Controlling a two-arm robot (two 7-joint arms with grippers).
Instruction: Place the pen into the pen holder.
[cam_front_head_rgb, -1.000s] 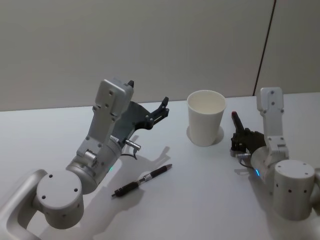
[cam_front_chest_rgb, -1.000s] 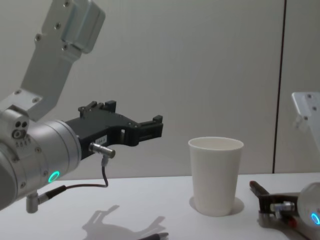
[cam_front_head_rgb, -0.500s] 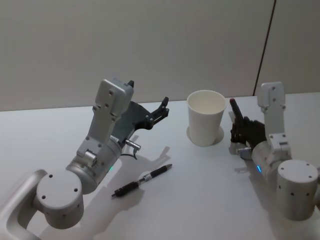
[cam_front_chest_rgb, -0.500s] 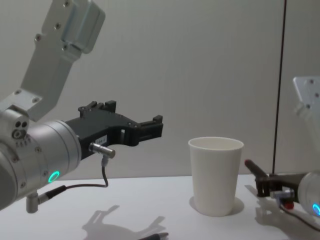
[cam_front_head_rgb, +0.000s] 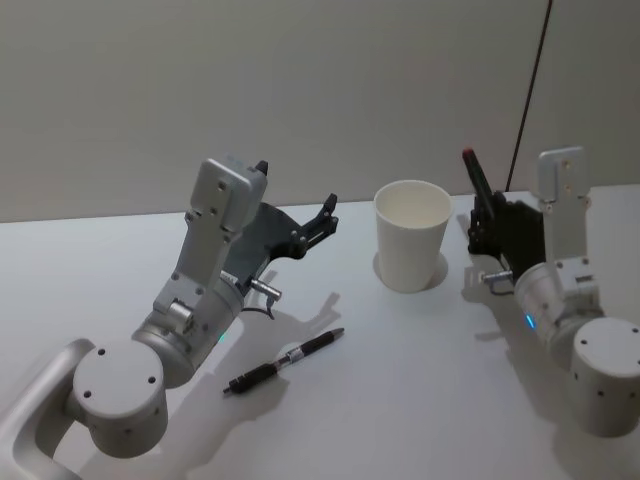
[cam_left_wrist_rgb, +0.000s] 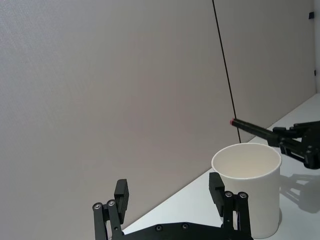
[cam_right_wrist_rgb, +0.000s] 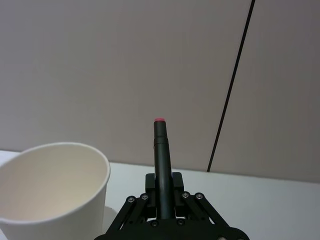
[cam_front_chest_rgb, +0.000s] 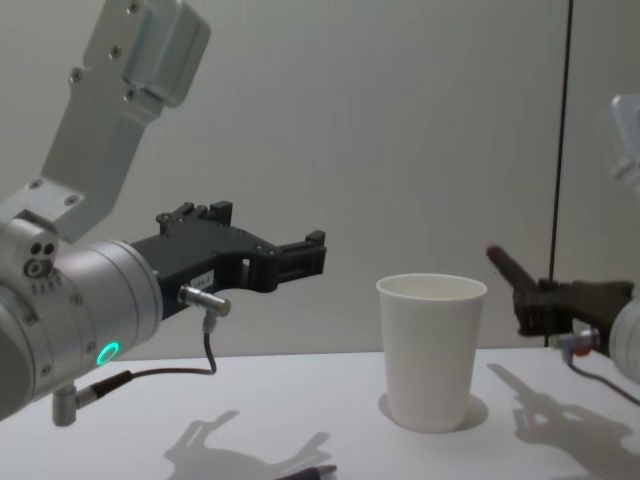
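Head view: white paper cup (cam_front_head_rgb: 411, 236), upright, toward the far edge of the white bench (cam_front_head_rgb: 400, 410). Right tool (cam_front_head_rgb: 487, 215), raised on the cup's right-edge side, pinching a black pen with a red end (cam_front_head_rgb: 473, 172), red end up. Second black pen (cam_front_head_rgb: 285, 361), flat, nearer the near edge. Left tool (cam_front_head_rgb: 325, 215), raised, empty.
Left wrist view: left tool (cam_left_wrist_rgb: 168, 187) spread; cup (cam_left_wrist_rgb: 250, 190) beyond.
Right wrist view: pen (cam_right_wrist_rgb: 161, 160) clamped by right tool (cam_right_wrist_rgb: 162, 192).
Chest view: red end (cam_front_chest_rgb: 494, 253) above the cup's (cam_front_chest_rgb: 430, 350) rim, apart from it.

A white table (cam_front_head_rgb: 420, 400) meets a plain grey wall (cam_front_head_rgb: 200, 80) crossed by a thin dark vertical seam (cam_front_head_rgb: 531, 90).
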